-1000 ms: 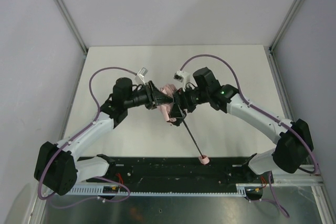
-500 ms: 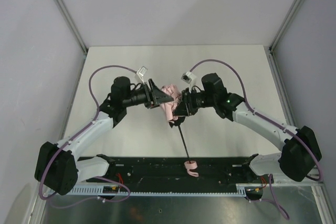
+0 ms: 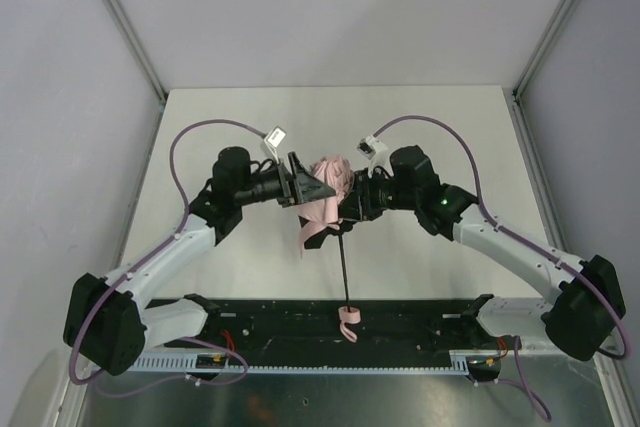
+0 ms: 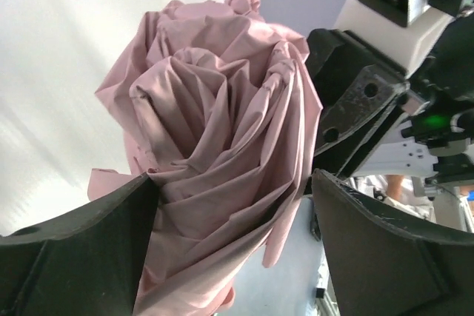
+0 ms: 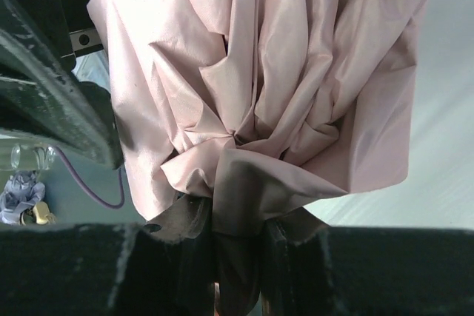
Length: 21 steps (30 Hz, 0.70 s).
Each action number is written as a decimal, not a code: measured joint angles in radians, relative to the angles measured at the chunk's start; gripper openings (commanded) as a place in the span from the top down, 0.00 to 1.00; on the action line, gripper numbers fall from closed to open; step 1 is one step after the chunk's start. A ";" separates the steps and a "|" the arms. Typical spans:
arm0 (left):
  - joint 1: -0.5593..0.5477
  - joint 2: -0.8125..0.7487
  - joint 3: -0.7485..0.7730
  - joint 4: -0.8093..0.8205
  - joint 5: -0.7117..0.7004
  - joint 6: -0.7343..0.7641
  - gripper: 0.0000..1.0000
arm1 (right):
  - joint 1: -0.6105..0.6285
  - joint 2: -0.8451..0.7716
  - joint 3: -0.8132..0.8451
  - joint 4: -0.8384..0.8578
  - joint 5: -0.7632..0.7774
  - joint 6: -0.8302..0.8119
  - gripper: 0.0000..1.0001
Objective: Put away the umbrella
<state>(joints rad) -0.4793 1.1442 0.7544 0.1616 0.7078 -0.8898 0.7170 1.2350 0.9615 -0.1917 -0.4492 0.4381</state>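
- Presently the left gripper [image 3: 312, 188] sits beyond the black base rail [image 3: 280, 319], left of the rail's middle and above the white table [image 3: 250, 127].
  - Its jaws stand wide apart. One finger [image 4: 74, 257] flanks each side of the bunched fabric, and nothing is clamped.
  - Judged purpose: it brackets the loose cloth so that it can be gathered or re-taken while the other claw carries the load.
- The umbrella [image 3: 330, 169] is beyond the rail's middle, between the two claws, and appears to be lifted off the table.
  - Its pale pink canopy [image 4: 222, 131] is crumpled into folds rather than rolled.
- The thin black shaft [image 3: 344, 267] runs from the canopy back toward the rail and is fully extended.
  - The pink handle [image 3: 349, 320], with its strap, shows against the rail's middle.
  - Judgement: the shaft is not yet collapsed and the canopy is unwrapped, so stowing is at an early stage.
- The right gripper [image 3: 352, 205] sits beyond the rail, right of its middle.
  - Its jaws are closed on the gathered fabric at the canopy's base.
  - Judged purpose: a hold near the base supports the umbrella and leaves the shaft hanging free.
- Count:
  - one umbrella, with one shaft and one handle
  - two grippers, one gripping and one spread
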 measured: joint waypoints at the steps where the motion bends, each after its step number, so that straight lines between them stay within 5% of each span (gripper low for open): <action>1: -0.002 0.000 0.003 -0.026 -0.006 0.019 0.23 | 0.000 -0.003 0.000 -0.012 0.009 0.000 1.00; 8: 0.036 0.000 0.021 -0.159 -0.027 0.129 0.58 | -0.034 -0.042 0.004 -0.105 0.047 -0.039 1.00; 16: 0.072 0.005 0.087 -0.326 -0.080 0.263 0.20 | -0.068 -0.065 0.047 -0.207 0.087 -0.092 1.00; 21: 0.037 -0.009 0.206 -0.413 -0.137 0.342 0.18 | -0.026 -0.042 0.111 -0.290 0.253 -0.095 1.00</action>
<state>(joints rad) -0.4419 1.1351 0.9600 -0.2516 0.5709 -0.5476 0.6914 1.1931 1.0725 -0.4812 -0.1959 0.3435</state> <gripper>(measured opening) 0.846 0.242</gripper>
